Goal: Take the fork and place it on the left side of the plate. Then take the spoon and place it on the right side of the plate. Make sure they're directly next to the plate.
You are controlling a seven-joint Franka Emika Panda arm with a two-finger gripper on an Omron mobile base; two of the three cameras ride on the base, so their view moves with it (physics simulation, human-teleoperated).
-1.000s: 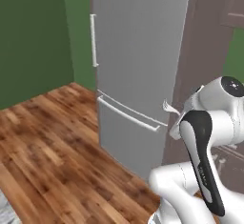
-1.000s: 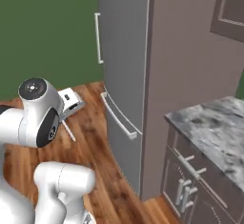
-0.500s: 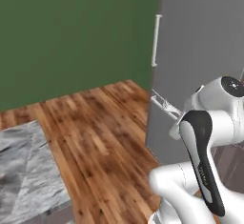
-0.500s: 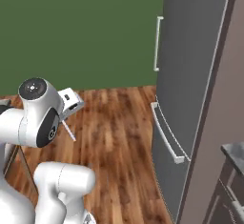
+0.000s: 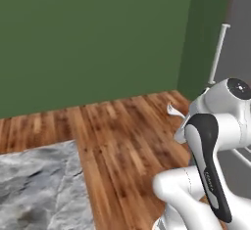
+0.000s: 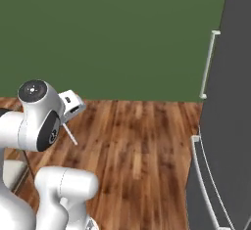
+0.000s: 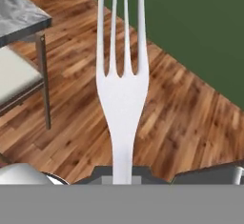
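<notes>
The gripper [image 7: 122,178] clamped the fork [image 7: 121,89], prongs pointing away from it; both placements seemingly remained.

Pale silver fork [image 7: 121,94], streaky brown plank floor [image 5: 122,141], flat dark green wall [image 6: 108,38], mottled grey marble counter [image 5: 39,190].

Wooden floor [image 5: 122,141] under marble counter [image 5: 39,185]
</notes>
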